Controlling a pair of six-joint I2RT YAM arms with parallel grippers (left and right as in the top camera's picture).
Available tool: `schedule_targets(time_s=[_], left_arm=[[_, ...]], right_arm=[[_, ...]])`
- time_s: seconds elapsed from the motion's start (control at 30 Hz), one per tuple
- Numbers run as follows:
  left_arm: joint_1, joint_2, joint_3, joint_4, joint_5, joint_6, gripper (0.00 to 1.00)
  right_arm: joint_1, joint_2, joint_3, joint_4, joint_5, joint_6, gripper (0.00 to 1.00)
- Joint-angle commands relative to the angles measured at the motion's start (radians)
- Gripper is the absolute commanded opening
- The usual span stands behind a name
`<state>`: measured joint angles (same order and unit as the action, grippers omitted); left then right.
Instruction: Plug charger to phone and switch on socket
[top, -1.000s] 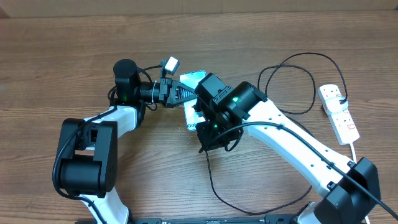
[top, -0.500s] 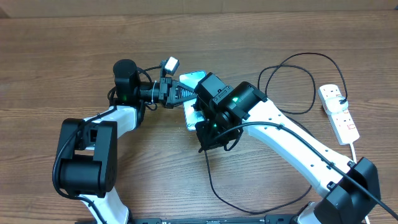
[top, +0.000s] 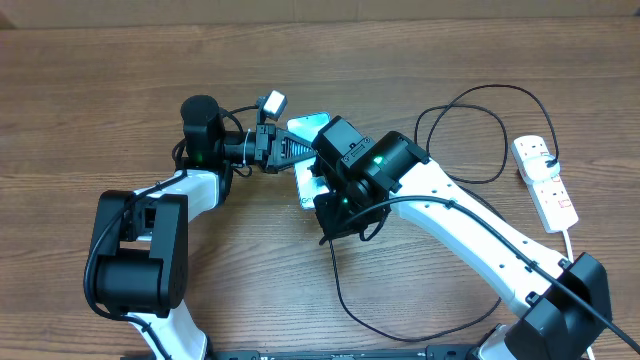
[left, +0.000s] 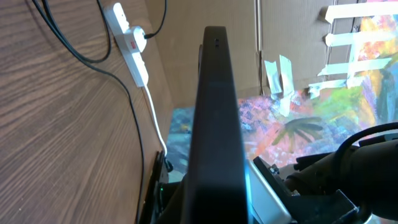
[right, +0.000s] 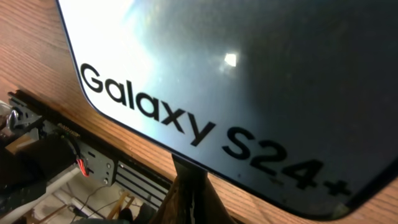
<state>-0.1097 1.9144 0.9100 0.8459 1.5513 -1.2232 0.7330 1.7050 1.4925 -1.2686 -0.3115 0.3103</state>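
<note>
The phone (top: 311, 124) is held up off the table between the arms, mostly hidden under the right wrist. My left gripper (top: 295, 150) grips its left side; in the left wrist view the phone (left: 214, 118) is a dark edge-on slab. In the right wrist view the phone (right: 249, 74) shows its "Galaxy S24+" text. My right gripper (right: 194, 194) is shut on the charger's plug tip (right: 188, 169), which touches the phone's end edge. The charger's cable (top: 338, 290) loops along the table to the socket (top: 546, 182), where its plug head (top: 551, 160) sits.
The socket (left: 129, 38) with its white cord also shows in the left wrist view, at the table's right edge. Cable loops lie front centre and back right (top: 470, 100). Cardboard stands beyond the table.
</note>
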Motion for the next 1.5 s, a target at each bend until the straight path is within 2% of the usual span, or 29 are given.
schedule_targets(time_s=[0.0,0.23,0.8,1.07,1.2,1.33,1.47], left_arm=[[-0.003,-0.009,0.022,0.008,0.029,0.047,0.04],[-0.018,-0.009,0.022,0.008,0.029,0.059,0.04],[-0.022,-0.009,0.021,0.007,0.029,0.080,0.04],[-0.022,-0.009,0.021,0.007,0.029,0.080,0.04],[-0.022,-0.009,0.021,0.007,0.029,0.117,0.04],[-0.022,-0.009,0.021,0.007,0.029,0.175,0.04],[-0.022,-0.009,0.021,0.007,0.029,0.192,0.04]], right_arm=[[-0.006,0.007,0.033,0.054,0.042,0.000,0.04],[-0.006,0.006,0.033,0.113,0.100,0.000,0.04],[-0.006,0.005,0.114,0.025,0.226,-0.005,0.04],[-0.006,0.003,0.125,0.014,0.229,-0.011,0.04],[-0.006,0.001,0.128,0.005,0.229,-0.011,0.04],[-0.006,-0.003,0.179,-0.075,0.229,-0.011,0.04],[-0.006,-0.008,0.307,-0.219,0.229,0.013,0.04]])
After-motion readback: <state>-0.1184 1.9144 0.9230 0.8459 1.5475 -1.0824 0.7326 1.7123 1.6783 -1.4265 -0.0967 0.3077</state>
